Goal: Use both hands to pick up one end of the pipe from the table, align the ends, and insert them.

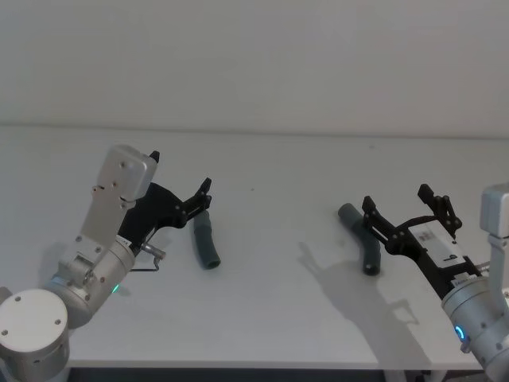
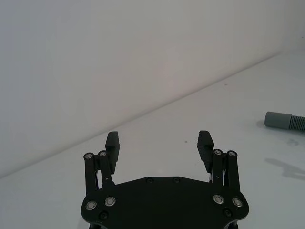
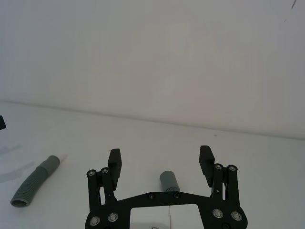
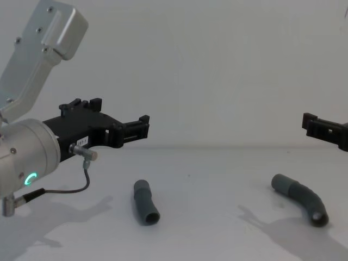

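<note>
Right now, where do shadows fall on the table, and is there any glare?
Head view: the right gripper's soft shadow lies on the table beside the long pipe piece. Chest view: the left gripper's faint shadow lies left of the short piece. Wrist views: no glare.

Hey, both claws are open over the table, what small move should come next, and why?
Probably lower each open claw onto its hose. The left claw hangs above the short hose, the right claw above the long hose; both hoses lie untouched and apart on the table.
</note>
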Motion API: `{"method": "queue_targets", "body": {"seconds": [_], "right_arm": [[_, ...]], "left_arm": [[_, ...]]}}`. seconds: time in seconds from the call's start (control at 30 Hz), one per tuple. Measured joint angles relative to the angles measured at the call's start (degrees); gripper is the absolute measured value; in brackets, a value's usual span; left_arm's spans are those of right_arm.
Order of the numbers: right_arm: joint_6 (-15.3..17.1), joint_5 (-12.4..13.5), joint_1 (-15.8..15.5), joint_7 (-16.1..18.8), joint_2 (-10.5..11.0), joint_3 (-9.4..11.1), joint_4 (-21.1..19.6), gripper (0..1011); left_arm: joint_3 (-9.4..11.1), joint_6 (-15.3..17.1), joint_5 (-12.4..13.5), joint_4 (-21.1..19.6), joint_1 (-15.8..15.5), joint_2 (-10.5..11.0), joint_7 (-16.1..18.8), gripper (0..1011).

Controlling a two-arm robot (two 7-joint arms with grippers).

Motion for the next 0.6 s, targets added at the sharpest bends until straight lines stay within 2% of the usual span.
{"method": "queue_targets", "body": {"seconds": [0.6], "right_arm": [[0.0, 0.0, 0.0, 0.0, 0.0, 0.0, 0.0, 1001]], "left_arm": [[0.0, 0.0, 0.0, 0.0, 0.0, 0.0, 0.0, 1000]]}}
